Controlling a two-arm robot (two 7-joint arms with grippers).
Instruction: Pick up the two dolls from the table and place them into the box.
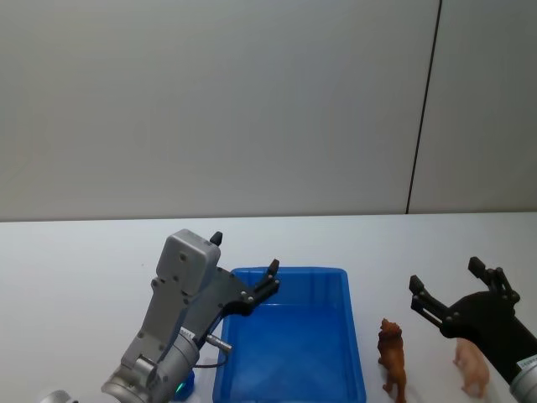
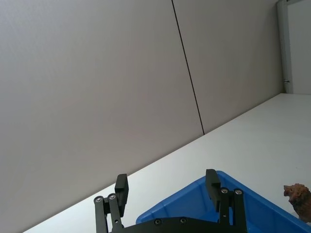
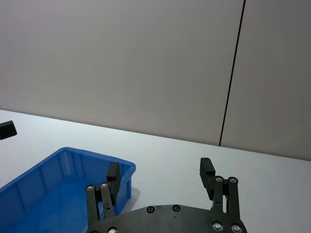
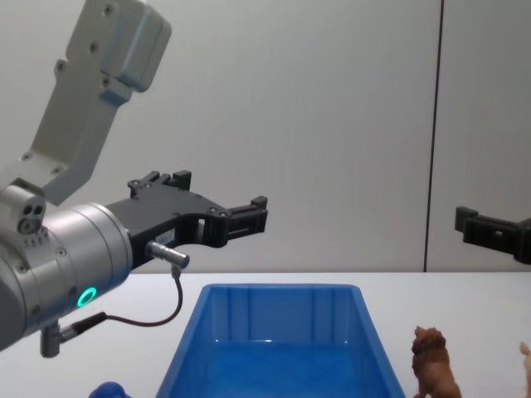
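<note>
Lion doll (image 1: pixel 392 357) and pink doll (image 1: pixel 471 365) are standing on the table (image 1: pixel 84 252) right of the blue box (image 1: pixel 354 336), nearest my right gripper (image 1: pixel 445 275).
I am holding my right gripper spread wide and empty, hovering above the table; the pink doll is sitting below and nearer me than its fingertips, partly tucked under its body, while the lion doll is standing to its left, between the pink doll and the blue box. The lion's length seems to be running toward and away from me. My left gripper (image 1: pixel 245 252) is hovering wide open and empty over the blue box's left side, well apart from both dolls.
</note>
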